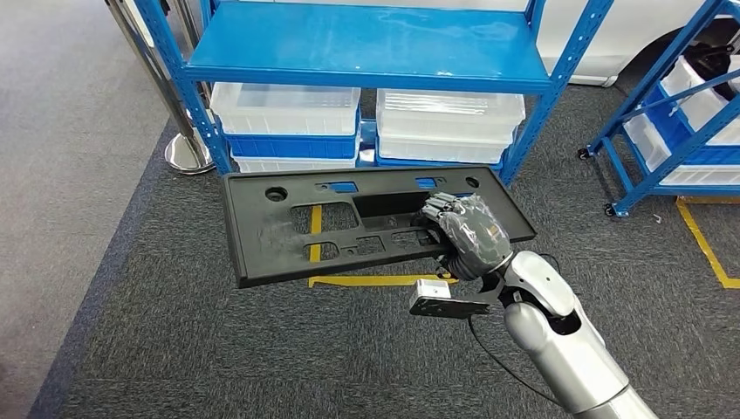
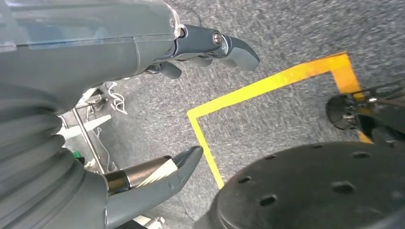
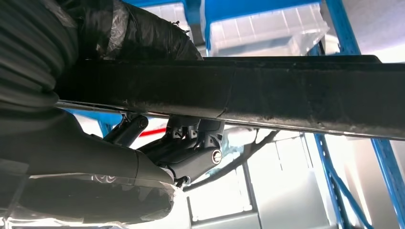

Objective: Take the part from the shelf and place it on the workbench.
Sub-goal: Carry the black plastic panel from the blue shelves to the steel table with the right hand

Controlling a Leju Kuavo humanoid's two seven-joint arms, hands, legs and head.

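The right hand (image 1: 465,234) grips the black part (image 1: 349,223), clear of the blue shelf (image 1: 366,48). The left hand (image 2: 143,119) hangs open, holding nothing. Placement on the counter remains.

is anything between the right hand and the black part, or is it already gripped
Nothing visible stands between them: the right hand already grips the black part by its near edge, held clear of the blue shelf. No workbench is visible.
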